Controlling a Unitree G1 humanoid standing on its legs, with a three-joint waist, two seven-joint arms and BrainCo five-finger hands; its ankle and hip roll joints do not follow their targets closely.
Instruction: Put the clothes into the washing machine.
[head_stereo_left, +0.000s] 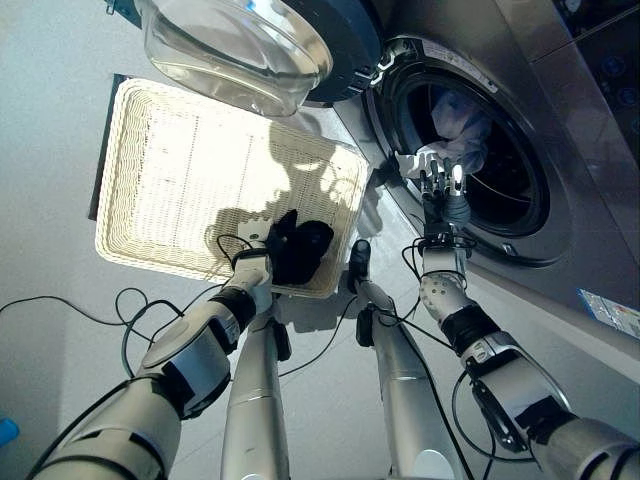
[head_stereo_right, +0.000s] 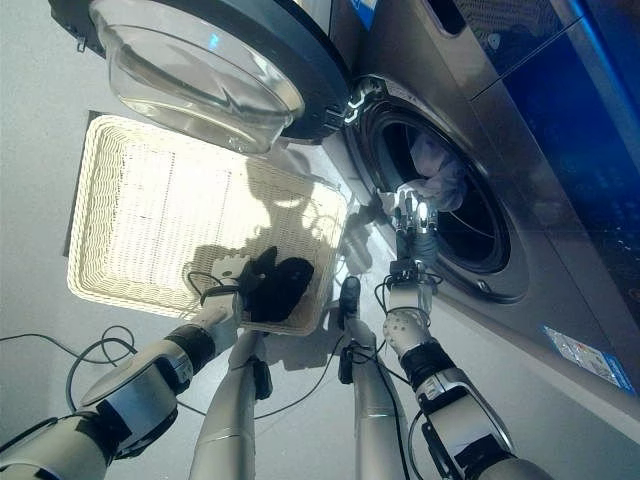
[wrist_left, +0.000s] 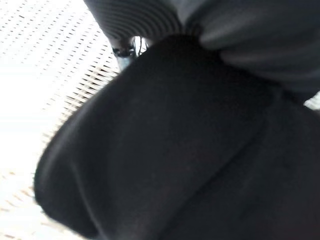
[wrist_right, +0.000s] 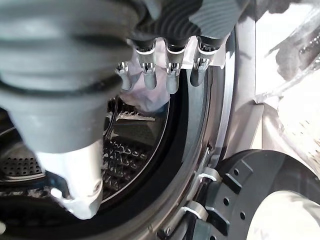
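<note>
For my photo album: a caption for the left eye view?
Left hand at black garment in basket; right hand at washer.

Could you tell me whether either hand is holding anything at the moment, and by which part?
The right hand holds nothing, fingers straight at the washing machine opening. The left hand is on the black garment; its hold cannot be told.

We count one white wicker basket (head_stereo_left: 180, 170), one black garment (head_stereo_left: 300, 250) at our left hand (head_stereo_left: 255, 270), one pale garment (head_stereo_left: 460, 125) just beyond our right hand (head_stereo_left: 440, 175), and one washing machine (head_stereo_left: 560, 150) with one open door (head_stereo_left: 250, 40).
</note>
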